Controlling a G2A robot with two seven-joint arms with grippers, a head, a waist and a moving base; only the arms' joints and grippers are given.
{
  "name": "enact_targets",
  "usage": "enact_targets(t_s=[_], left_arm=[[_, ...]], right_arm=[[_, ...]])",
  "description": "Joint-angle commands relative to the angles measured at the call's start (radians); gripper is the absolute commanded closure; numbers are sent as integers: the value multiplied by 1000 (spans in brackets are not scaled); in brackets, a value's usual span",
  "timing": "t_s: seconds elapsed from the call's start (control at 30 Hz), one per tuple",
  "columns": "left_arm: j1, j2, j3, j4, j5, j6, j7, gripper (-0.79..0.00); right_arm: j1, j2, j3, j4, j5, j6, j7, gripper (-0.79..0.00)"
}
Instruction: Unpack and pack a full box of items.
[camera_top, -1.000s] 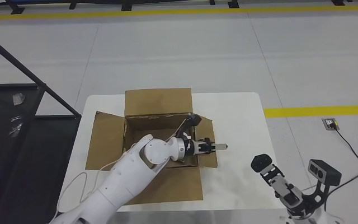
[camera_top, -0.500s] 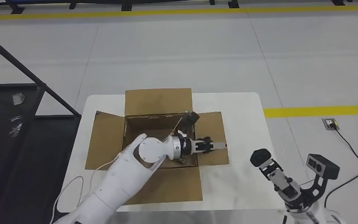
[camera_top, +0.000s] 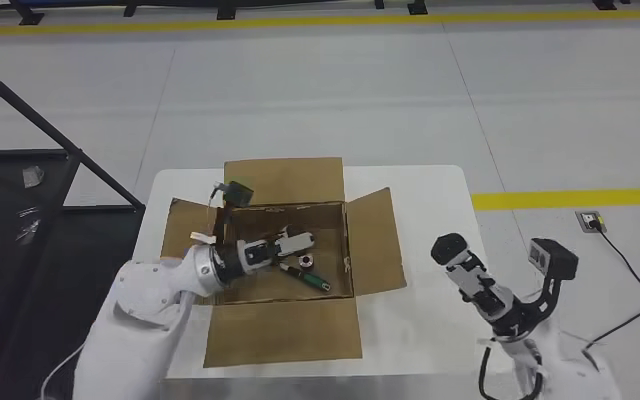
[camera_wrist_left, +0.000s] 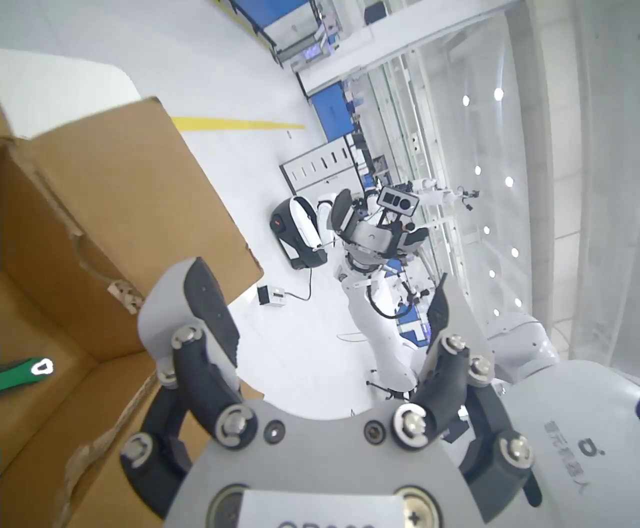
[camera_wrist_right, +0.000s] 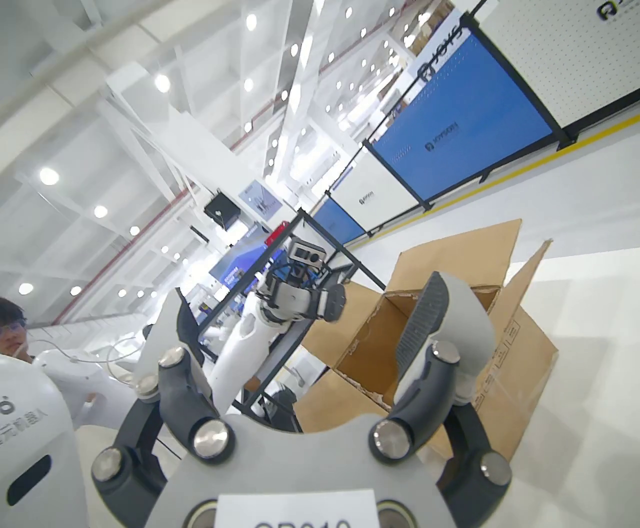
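Left pincer (camera_top: 297, 240) is raised above the open cardboard box (camera_top: 283, 182), fingers spread wide and empty, near a green-handled tool (camera_top: 311, 281) and a small round part (camera_top: 307, 262) on the box floor. Right pincer (camera_wrist_right: 307, 295), likewise wide and empty, is over the counter (camera_top: 430, 200), apart from the box's right flap.

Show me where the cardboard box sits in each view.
Top view: cardboard box on the table, flaps open, left gripper over its opening.
Left wrist view: its wall and flap beside the left gripper.
Right wrist view: beyond the right gripper, opening visible.
Shared landmark: the white table.
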Motion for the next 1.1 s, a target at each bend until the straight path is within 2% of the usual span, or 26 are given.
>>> enact_targets(t_s=[0.0,0.2,0.37,0.47,0.5,0.9,0.97,1.07], left_arm=[[87,15,-138,-48,-24,-12,-8,-785],[278,40,-444,-58,-131,-80,-4,-785],[392,48,-590,-13,-225,-136,-23,-785],[436,49,-614,11,-303,-173,-70,-785],[444,49,-614,19,-328,-184,-99,-785],[444,49,-614,19,-328,-184,-99,-785],[446,49,-604,4,-327,-164,-82,-785],[447,51,-588,-20,-295,-127,-28,-785]], right_arm=[[64,-1,-63,4,-89,57,24,-785],[281,-16,-303,71,-321,212,88,-785],[484,-49,-532,226,-487,320,114,-785],[571,-73,-631,325,-493,344,100,-785],[571,-73,-631,325,-493,344,100,-785],[571,-73,-631,325,-493,344,100,-785],[581,-74,-680,293,-592,279,120,-785],[651,-96,-757,307,-693,529,245,-785]])
